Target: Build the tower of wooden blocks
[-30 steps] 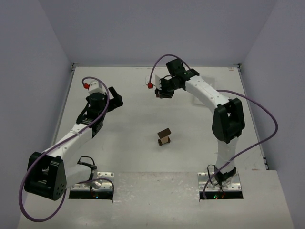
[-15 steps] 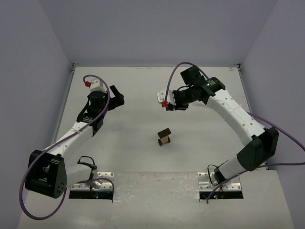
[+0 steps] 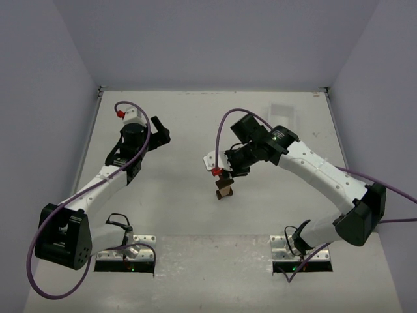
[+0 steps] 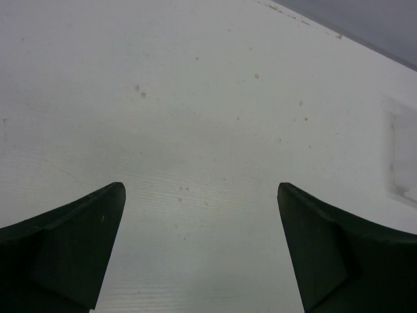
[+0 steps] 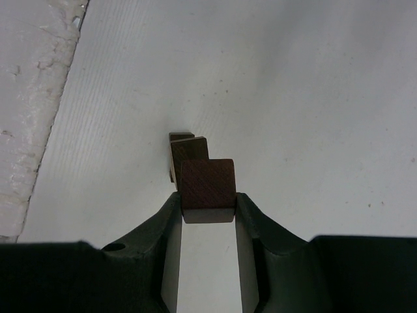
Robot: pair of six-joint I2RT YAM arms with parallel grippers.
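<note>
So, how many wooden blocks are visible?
At least 3: one dark block in the right gripper; a second dark block and a tan block in the tower next to it. More may be hidden.

A robotics lab test cell. In the overhead view a bare white table (image 3: 182,202) is boxed in by plain pale walls (image 3: 39,98) at left, top and right. Two white-and-black robot arms (image 3: 107,179) are bolted to metal base plates (image 3: 144,240) at the bottom edge, and purple cables (image 3: 28,261) loop off them.

white table (image 3: 176,215), wood block tower (image 3: 224,193), white tray (image 3: 284,105)
</note>
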